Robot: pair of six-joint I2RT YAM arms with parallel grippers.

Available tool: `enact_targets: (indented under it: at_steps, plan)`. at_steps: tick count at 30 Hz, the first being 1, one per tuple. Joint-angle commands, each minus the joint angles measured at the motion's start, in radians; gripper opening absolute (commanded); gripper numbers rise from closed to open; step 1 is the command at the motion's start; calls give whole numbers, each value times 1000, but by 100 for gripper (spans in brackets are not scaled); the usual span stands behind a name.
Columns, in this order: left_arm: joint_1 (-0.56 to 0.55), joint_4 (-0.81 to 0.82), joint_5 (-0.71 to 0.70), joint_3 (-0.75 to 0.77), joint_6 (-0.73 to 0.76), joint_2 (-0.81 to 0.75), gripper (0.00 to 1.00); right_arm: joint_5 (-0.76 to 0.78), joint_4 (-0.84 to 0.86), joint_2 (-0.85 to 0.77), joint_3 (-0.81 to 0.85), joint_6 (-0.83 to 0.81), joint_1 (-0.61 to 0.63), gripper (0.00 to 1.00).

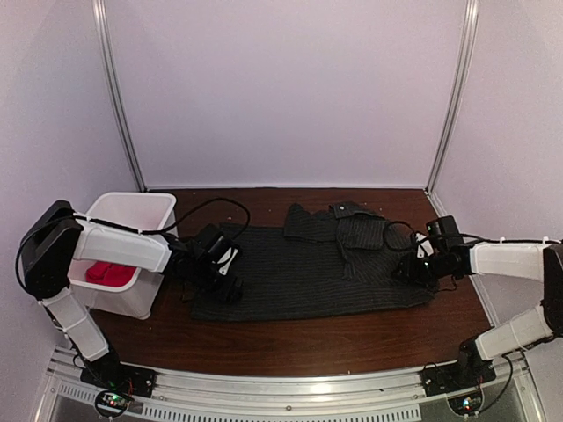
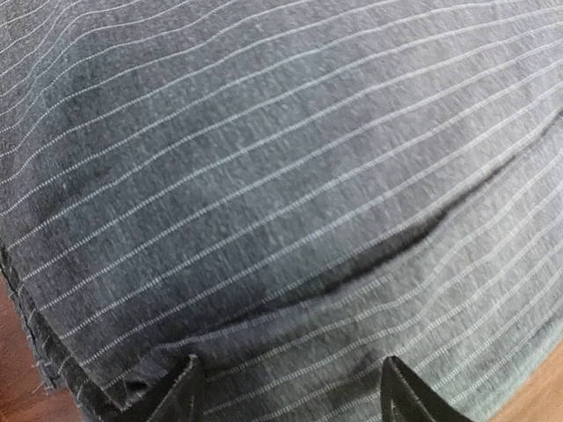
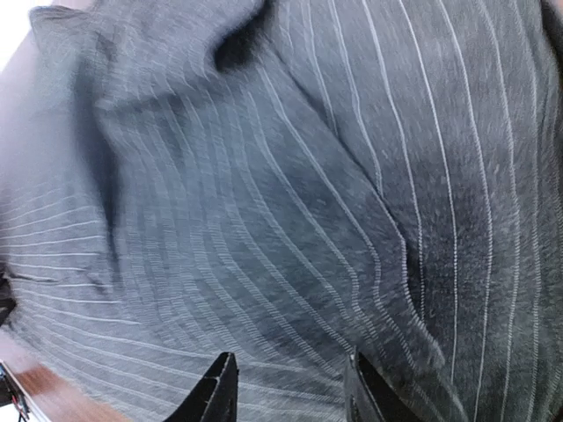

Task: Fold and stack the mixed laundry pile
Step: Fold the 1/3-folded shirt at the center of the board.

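The dark pinstriped shirt point(image 1: 299, 274) lies spread on the table, with its collar and a sleeve bunched at the back right point(image 1: 347, 224). The red T-shirt point(image 1: 110, 274) sits inside the white bin. At the shirt's left edge my left gripper point(image 1: 227, 286) stands open, fingertips wide apart and down on the striped cloth point(image 2: 290, 220), just inside its hem. My right gripper point(image 1: 413, 268) is at the shirt's right edge, also open. Its two fingertips hover close over rumpled fabric point(image 3: 290, 220). Neither pair of jaws has cloth pinched between the tips.
The white plastic bin point(image 1: 132, 207) stands at the left, beside my left arm. Brown table point(image 1: 281, 343) shows in front of the shirt. White walls and two metal posts close in the back. Black cables trail near both wrists.
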Motion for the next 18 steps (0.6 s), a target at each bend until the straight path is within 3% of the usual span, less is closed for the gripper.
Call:
enact_targets:
  at_steps: [1,4,13,18]
  plan:
    - [-1,-49,28,72,45,-58,71,3,-2,-99,66,-34,-5,45]
    - [3,-69,28,136,68,-59,73,34,-2,-57,195,-118,-7,49]
    - [30,-66,70,228,73,-32,84,-100,76,345,628,-393,12,62]
    - [40,-56,90,231,66,-41,89,-7,-23,565,866,-578,69,65]
